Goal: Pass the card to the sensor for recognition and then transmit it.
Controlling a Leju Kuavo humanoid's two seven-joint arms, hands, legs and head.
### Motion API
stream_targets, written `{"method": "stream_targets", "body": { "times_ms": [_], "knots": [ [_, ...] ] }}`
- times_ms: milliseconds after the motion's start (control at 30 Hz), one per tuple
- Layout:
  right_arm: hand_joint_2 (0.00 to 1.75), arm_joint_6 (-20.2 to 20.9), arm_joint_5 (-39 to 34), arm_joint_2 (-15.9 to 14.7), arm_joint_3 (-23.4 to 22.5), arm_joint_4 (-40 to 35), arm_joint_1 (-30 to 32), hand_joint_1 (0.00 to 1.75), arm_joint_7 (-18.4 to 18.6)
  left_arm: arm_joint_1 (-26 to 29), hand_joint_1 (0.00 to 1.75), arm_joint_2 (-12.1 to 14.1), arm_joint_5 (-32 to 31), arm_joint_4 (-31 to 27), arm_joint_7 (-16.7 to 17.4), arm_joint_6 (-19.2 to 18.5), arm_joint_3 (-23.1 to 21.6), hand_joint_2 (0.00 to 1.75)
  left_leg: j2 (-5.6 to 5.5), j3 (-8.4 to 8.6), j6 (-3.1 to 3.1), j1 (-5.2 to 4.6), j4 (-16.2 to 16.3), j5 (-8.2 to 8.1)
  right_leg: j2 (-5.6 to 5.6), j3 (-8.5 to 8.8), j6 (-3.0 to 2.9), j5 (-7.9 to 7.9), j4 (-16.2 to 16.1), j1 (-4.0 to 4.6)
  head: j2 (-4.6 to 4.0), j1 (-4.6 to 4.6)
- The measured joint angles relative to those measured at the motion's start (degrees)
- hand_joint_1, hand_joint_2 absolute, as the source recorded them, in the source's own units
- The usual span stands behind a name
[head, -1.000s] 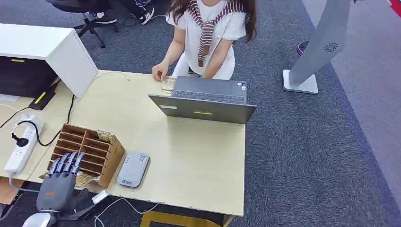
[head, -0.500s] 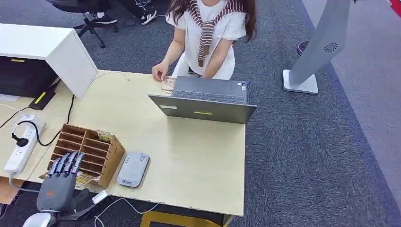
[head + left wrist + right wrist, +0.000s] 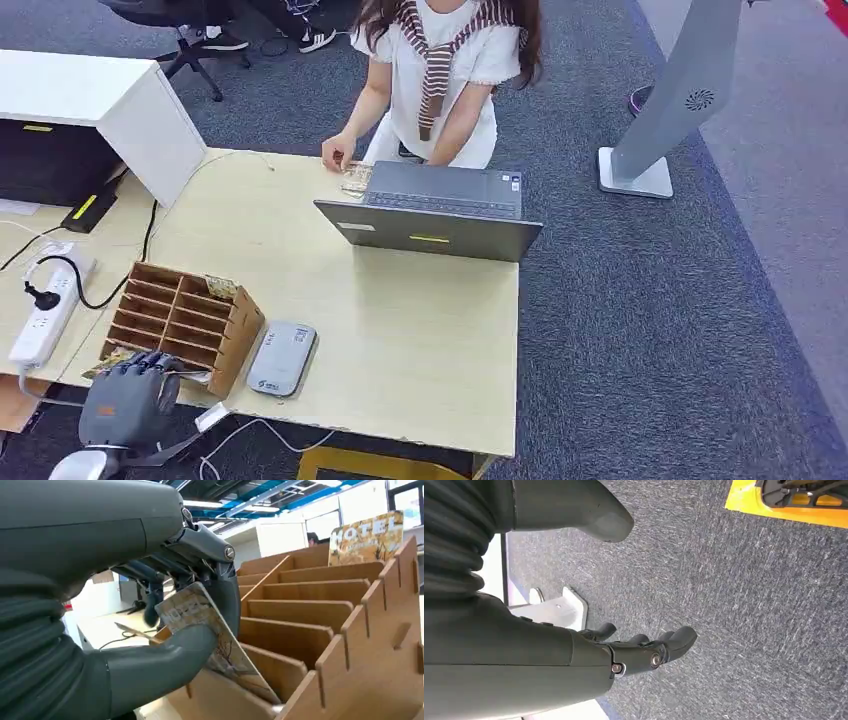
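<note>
We find the left hand [image 3: 128, 398] at the near end of the cardboard rack [image 3: 185, 318] on the worktop [image 3: 420, 350], its fingers [image 3: 220, 587] and thumb gripping a printed card [image 3: 210, 630] at the rack's front slot. The grey sensor [image 3: 281, 357] lies just beside the rack. The right hand [image 3: 624, 655] hangs over carpet, fingers loosely apart, holding nothing.
</note>
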Motion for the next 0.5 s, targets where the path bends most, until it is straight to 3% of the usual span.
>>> {"method": "stream_targets", "body": {
  "times_ms": [500],
  "knots": [
    [1.75, 0.0, 0.0, 0.0, 0.0, 0.0, 0.0, 0.00, 0.0, -0.2, 1.75, -0.3, 0.9, 0.2, -1.0, 0.0, 0.1, 1.75, 0.00, 0.01, 0.00, 0.00, 0.0, 0.00, 0.01, 0.00, 0.00, 0.00, 0.0, 0.00, 0.00, -0.02]
  ]
}}
